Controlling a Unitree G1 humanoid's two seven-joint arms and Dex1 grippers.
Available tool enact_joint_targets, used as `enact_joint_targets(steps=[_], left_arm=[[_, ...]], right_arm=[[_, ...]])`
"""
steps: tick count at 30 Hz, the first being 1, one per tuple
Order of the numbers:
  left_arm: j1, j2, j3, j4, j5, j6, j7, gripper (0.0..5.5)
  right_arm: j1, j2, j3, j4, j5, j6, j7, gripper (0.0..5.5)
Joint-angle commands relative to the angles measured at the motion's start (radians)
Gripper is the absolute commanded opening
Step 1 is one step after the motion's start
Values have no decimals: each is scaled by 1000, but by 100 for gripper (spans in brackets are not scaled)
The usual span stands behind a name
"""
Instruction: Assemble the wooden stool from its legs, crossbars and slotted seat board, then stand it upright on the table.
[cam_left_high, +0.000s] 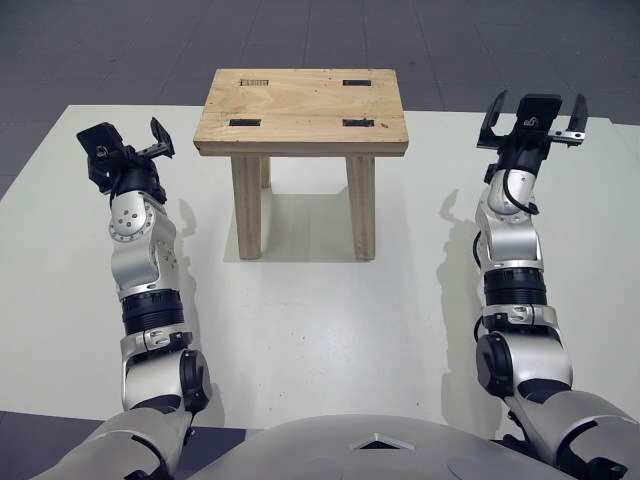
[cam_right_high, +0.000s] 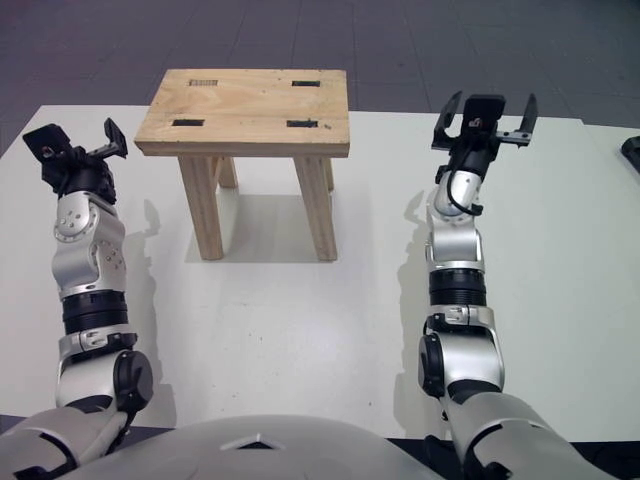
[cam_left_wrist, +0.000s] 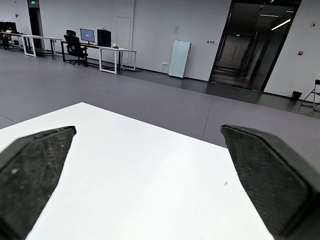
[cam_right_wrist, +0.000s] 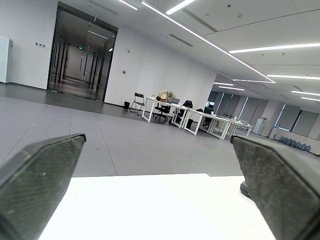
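Stool (cam_left_high: 301, 110) stands upright on the table (cam_left_high: 330, 330), assembled, its long side running across between my arms. Left fingers (cam_left_high: 132, 148) open, empty, just beside it; right fingers (cam_left_high: 535, 116) open, empty, farther off.

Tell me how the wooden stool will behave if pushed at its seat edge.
The wooden stool looks stiff: thick boards, joints seated in the seat slots. Pushed low, it would probably slide on the smooth table; pushed at the seat, it might tip, since the legs sit inside the overhanging seat.
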Motion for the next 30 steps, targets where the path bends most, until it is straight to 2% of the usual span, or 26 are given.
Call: enact_joint_targets(steps=[1,30], left_arm=[[-21,1,-6,30,4,-15,-7,538],[-74,5,-4,130,-3,-57,-9,538]], right_arm=[[-29,-7,-10,25,8,-11,-1,540],[-104,-18,-4,130,12,-76,6,540]])
